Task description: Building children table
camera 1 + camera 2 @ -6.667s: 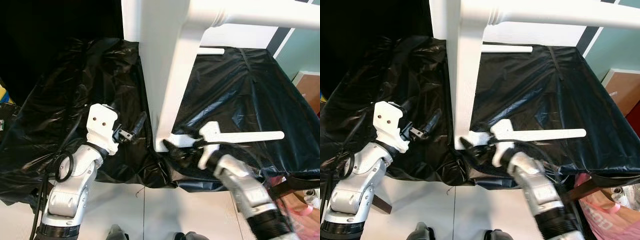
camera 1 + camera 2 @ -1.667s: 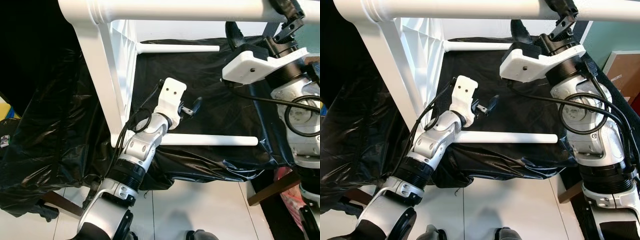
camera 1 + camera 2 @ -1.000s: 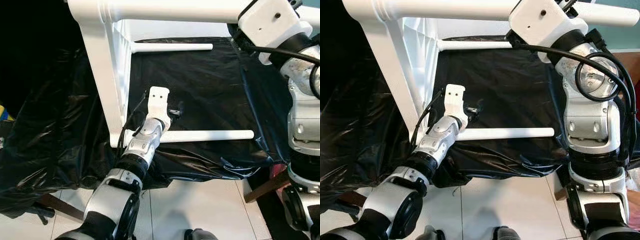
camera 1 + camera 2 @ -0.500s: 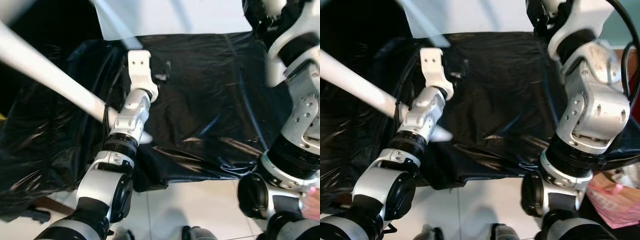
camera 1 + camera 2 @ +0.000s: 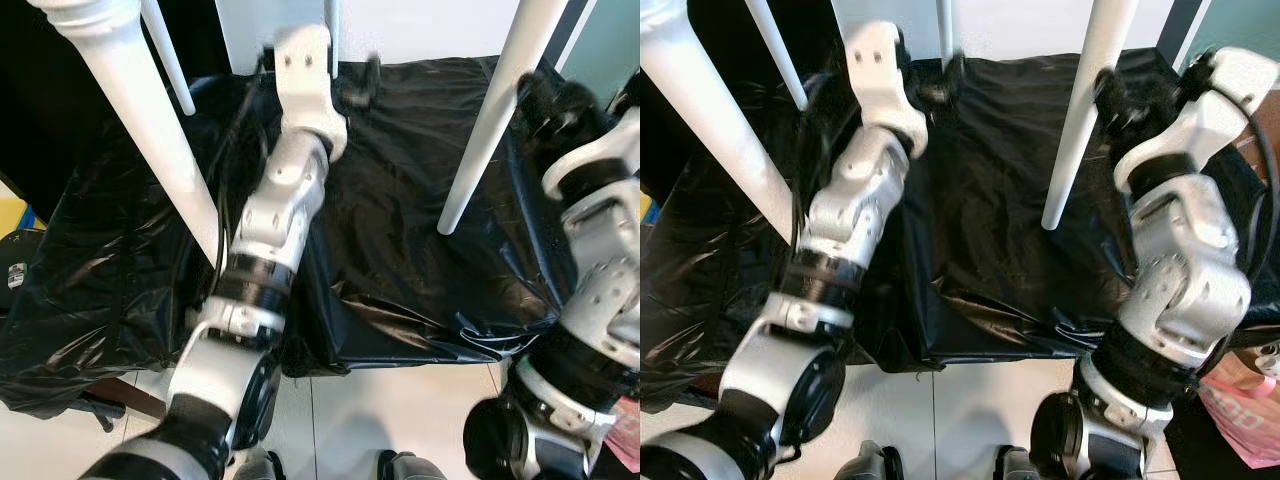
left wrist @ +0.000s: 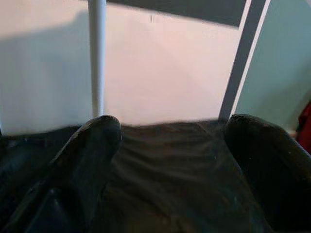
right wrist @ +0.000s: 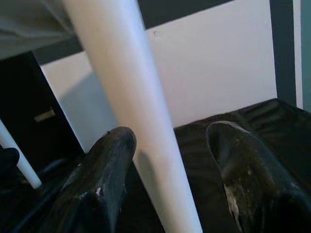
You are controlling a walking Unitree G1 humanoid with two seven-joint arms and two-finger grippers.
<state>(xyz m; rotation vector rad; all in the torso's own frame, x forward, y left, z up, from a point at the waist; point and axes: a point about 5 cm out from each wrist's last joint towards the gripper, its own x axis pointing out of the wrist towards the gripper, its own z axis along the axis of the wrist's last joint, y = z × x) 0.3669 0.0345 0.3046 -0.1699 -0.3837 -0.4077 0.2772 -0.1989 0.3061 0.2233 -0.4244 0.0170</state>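
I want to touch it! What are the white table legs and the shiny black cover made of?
The white table legs look like painted wood or maybe plastic: smooth, even white, round and tapered, with turned rings at one top. I can't tell which for sure. The black cover looks like thin plastic sheeting: it is glossy, crinkled and hangs in folds over the edge.

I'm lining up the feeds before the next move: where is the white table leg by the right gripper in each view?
Left eye view: white table leg right of centre, foot over the black plastic sheet.
Right eye view: right of centre.
Right wrist view: between the right gripper fingers.
Left wrist view: a thin white leg; cannot tell if it is the same one.
Shared landmark: the black plastic sheet.
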